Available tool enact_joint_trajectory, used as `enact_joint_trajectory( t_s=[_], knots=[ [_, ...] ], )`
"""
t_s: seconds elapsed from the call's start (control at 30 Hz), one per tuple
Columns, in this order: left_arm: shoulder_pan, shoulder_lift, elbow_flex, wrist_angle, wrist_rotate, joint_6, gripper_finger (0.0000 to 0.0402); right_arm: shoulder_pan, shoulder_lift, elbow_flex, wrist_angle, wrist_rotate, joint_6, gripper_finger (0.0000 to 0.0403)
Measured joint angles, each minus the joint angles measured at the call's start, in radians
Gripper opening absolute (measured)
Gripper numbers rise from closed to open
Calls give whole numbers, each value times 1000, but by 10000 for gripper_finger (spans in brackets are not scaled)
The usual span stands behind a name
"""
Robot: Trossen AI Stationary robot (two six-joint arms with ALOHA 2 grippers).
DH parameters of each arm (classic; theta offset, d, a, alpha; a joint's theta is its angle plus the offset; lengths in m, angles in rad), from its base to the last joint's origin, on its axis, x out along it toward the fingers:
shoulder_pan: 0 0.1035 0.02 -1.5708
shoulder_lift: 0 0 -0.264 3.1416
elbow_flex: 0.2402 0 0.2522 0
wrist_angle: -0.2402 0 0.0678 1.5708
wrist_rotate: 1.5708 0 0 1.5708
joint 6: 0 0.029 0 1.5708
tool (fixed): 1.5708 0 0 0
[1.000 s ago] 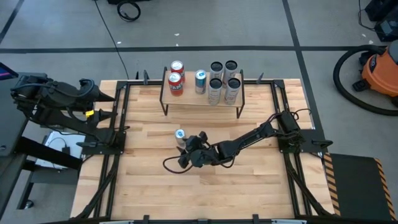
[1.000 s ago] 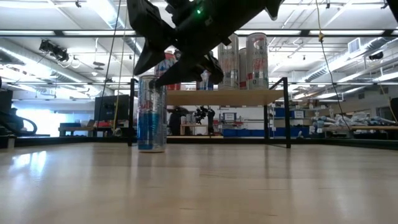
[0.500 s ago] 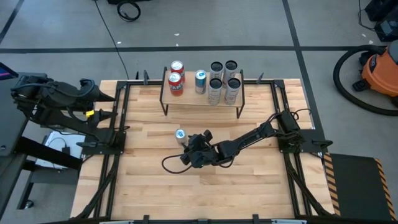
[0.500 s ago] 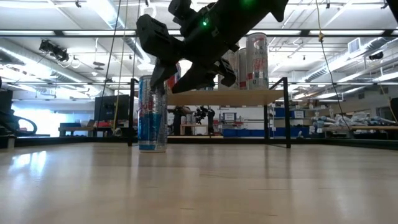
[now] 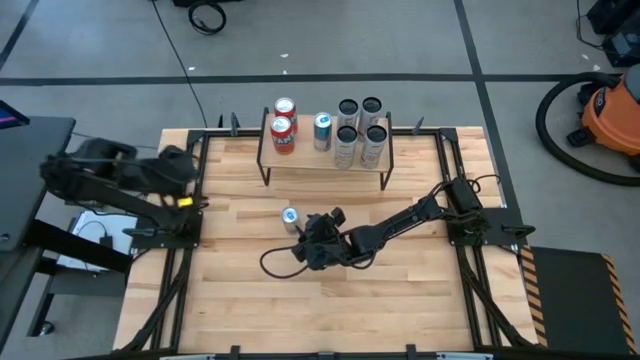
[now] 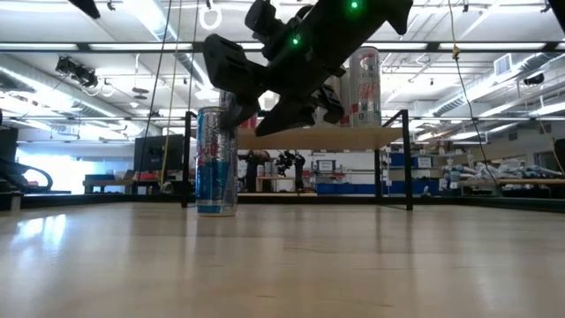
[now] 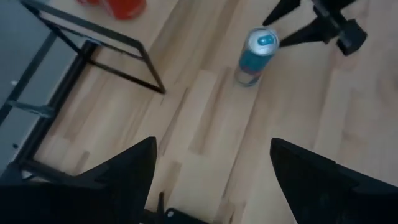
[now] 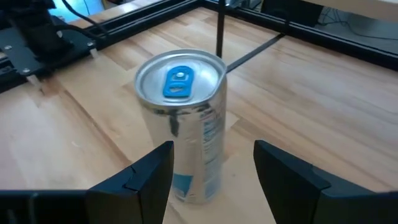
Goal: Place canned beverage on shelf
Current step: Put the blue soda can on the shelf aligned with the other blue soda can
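Left arm [image 5: 120, 178] swung tableward; shelf [image 5: 325, 150] crowded.

Wood table [image 5: 400, 290]: shelf [image 5: 325, 158] at 12 o'clock w/ 7 cans; blue can [image 5: 289, 219] upright near ctr.

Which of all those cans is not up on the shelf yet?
The blue-and-silver can with the blue tab, standing alone on the table in front of the shelf. The right gripper hovers open beside it; the other cans stand on the shelf.
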Motion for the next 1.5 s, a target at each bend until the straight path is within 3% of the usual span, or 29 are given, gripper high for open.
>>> enact_joint_trajectory(
  t_s=[0.23, 0.5, 0.73, 1.2, 1.37, 1.5],
  knots=[
    [0, 4, -159, 218, 104, 45, 315, -4, -19, 0, -91, 14, 38, 230],
    [0, 44, -285, 365, 107, 159, 315, 30, -141, 0, -251, 14, 62, 230],
    [0, 108, -394, 614, 107, 260, 315, 52, -236, 0, -328, 14, 33, 230],
    [3, 350, -409, 857, 108, 351, 315, 52, -263, 0, -387, -7, 7, 230],
    [41, 410, -409, 878, 190, 390, 315, 71, -263, 0, -387, 2, -44, 231],
    [90, 444, -408, 907, 196, 394, 315, 85, -263, 0, -389, -18, -61, 231]
  ],
)
